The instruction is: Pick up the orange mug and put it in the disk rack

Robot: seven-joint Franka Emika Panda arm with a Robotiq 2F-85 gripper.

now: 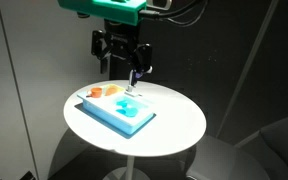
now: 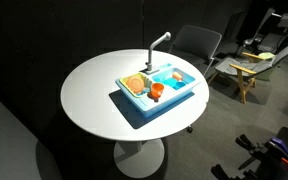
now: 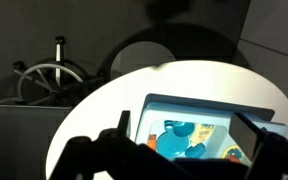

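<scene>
One slip to fear: your claw [image 1: 124, 66] hangs apart above the worktop [image 2: 89, 95] — the tiny orange mug [image 2: 156, 92], mid-frame on the sink's rim, could tip under an off-centre pinch.

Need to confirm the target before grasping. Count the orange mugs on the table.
1. The orange mug sits on the rim of the blue toy sink on the round table, beside the yellow dish rack. Both exterior views show the whole sink, so none seems hidden.

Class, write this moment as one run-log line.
gripper: open, empty, above table | orange mug: on sink unit, ungrasped | disk rack: mug not yet on it
</scene>
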